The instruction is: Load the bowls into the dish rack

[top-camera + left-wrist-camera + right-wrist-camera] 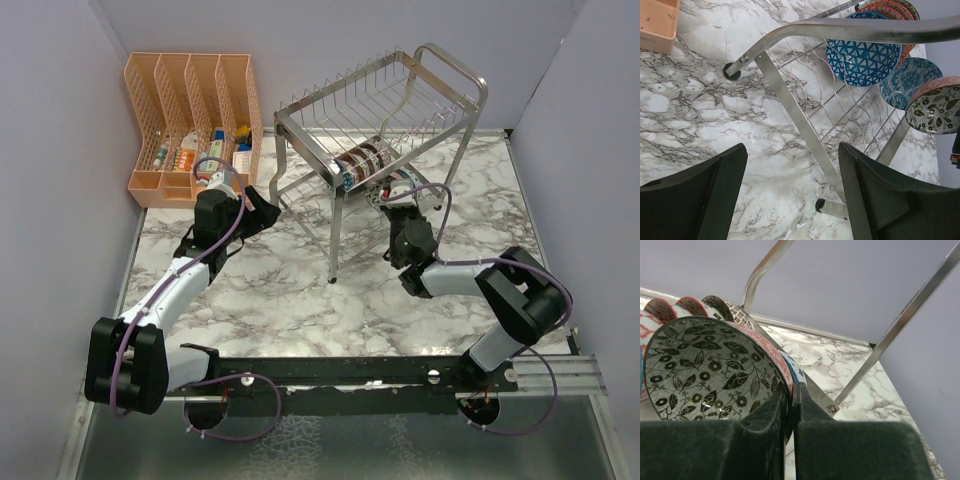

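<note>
Right gripper (791,412) is right up close, clamped on the rim of the leaf bowl (705,370). That one is held in the air by the rack's (865,29) lower tier, near the end of the row of bowls (862,47) nearest that gripper. Left gripper (792,150) hangs wide open over the table (700,100), just left of the rack, holding nothing.
</note>
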